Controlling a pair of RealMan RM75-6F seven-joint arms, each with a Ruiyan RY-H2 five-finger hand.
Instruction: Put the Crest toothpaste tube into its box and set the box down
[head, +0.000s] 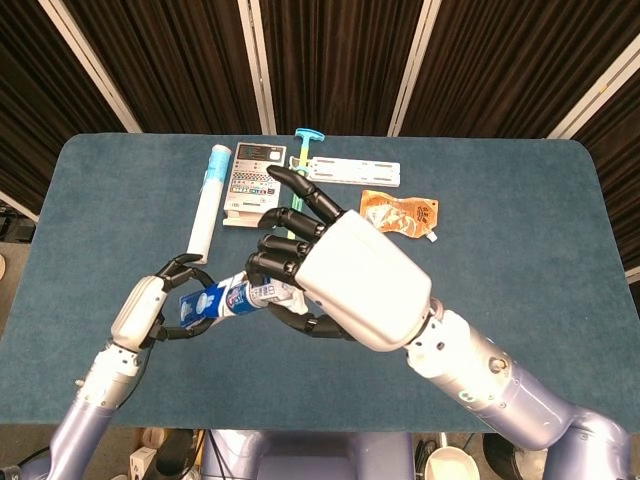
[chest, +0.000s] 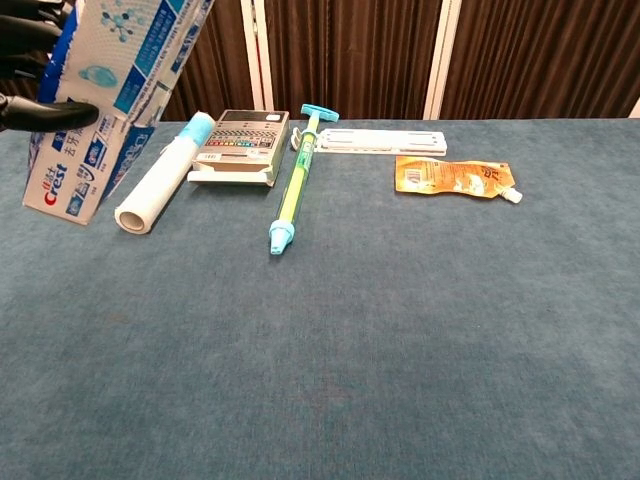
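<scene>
Blue table (head: 520, 280): left hand (head: 150, 312) grips box (chest: 95, 110), right hand (head: 330, 275) holds tube (head: 245, 296) at its mouth; keep both axes aligned, push straight.

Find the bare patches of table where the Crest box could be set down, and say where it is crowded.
Bare cloth fills the near half of the table, in front of the syringe and orange pouch, and the far right beyond the pouch. The back row is crowded: paper roll, calculator, syringe, white strip, pouch.
</scene>
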